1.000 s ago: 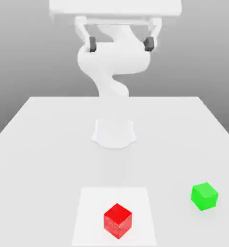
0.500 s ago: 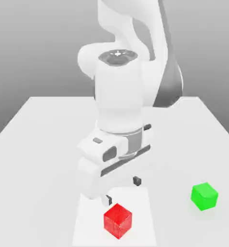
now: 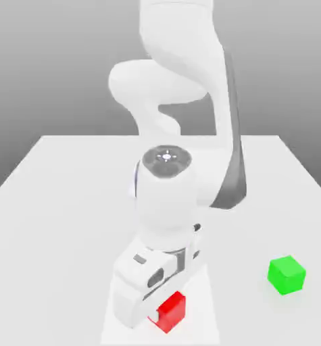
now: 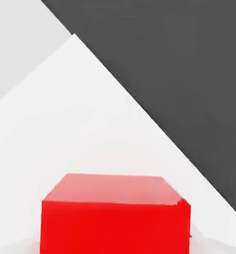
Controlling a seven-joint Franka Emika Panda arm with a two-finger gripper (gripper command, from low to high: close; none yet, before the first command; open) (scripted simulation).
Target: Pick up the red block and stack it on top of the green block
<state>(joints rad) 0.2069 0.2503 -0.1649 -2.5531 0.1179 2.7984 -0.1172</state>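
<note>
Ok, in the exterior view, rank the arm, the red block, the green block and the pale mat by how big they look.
1. Arm, by far the largest.
2. Pale mat, partly covered.
3. Green block.
4. Red block, though the hand hides part of it, so these two blocks may really match.

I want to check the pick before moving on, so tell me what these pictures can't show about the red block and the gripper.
- Exterior view: the gripper's fingertips and the near-left part of the red block are hidden behind the white hand, so contact can't be confirmed.
- Hand view: the red block is cut off by the frame edge.
- The green block is fully visible in the exterior view.
</note>
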